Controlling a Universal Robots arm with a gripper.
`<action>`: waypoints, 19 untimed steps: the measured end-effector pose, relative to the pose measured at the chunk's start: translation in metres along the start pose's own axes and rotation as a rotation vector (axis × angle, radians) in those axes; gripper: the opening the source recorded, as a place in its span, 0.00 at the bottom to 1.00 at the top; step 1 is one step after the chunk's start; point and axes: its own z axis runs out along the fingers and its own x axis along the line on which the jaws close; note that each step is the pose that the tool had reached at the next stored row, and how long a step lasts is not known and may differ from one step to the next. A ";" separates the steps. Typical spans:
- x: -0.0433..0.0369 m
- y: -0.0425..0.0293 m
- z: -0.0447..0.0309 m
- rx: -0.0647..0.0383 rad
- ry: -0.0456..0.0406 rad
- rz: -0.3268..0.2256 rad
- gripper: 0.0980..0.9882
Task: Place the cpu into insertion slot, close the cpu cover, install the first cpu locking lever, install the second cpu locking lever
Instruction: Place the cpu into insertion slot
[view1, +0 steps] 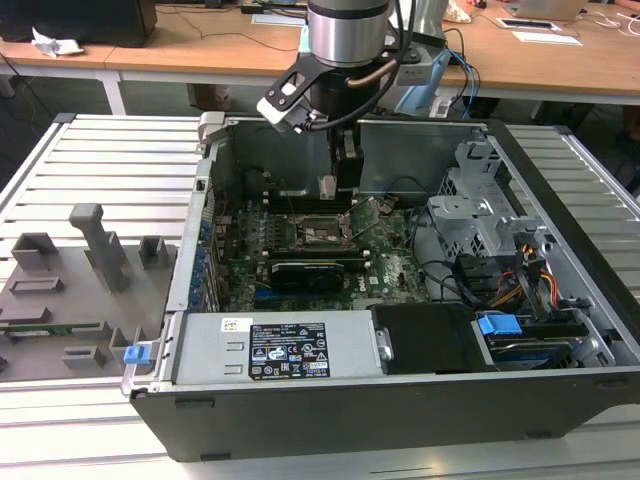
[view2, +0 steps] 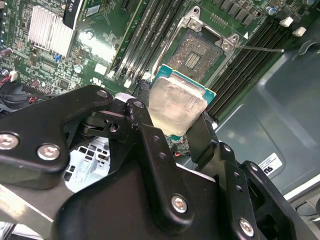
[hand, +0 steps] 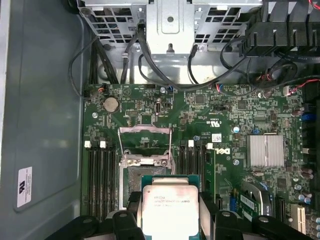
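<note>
Silver-grey on top and green at the rim, the chip (view2: 176, 107) is being pinched on two opposite edges by the black gripper (view2: 172, 122), whose jaws are clenching it flat. It is hanging over the green board (hand: 225, 115) inside the open computer case (view1: 400, 400), near the dark socket (view2: 197, 52) and apart from it. The socket's metal cover (hand: 145, 160) is standing open.

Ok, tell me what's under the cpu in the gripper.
In the first wrist view the cpu, shut in the gripper, hangs over the open insertion slot; the chip covers part of it.
</note>
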 end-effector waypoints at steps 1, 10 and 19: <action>0.0000 0.0000 0.0002 0.000 -0.0001 0.000 0.50; -0.0001 -0.0003 0.0031 0.000 0.0001 0.000 0.50; -0.0001 -0.0006 0.0068 0.000 0.0002 0.000 0.50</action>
